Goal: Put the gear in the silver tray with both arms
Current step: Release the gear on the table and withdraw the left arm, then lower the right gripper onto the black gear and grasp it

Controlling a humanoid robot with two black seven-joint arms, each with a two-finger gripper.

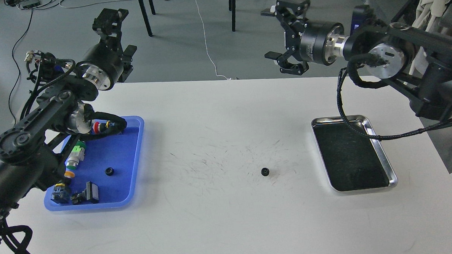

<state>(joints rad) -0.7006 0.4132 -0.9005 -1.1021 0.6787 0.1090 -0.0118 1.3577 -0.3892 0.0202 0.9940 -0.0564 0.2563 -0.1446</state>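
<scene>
A small black gear (265, 172) lies loose on the white table, left of the silver tray (394, 174), whose dark bottom holds nothing. My left gripper (118, 34) is raised high at the far left, above the blue tray's back end, with its fingers apart and empty. My right gripper (274, 35) is raised over the table's far edge, pointing left, with its jaws wide open and empty. Both grippers are far from the gear.
A blue plastic tray (136, 161) at the left holds several push-button switches and a second small black gear (109, 171). The right arm's black cable (353, 126) hangs across the silver tray's back end. Chair legs stand on the floor beyond the table.
</scene>
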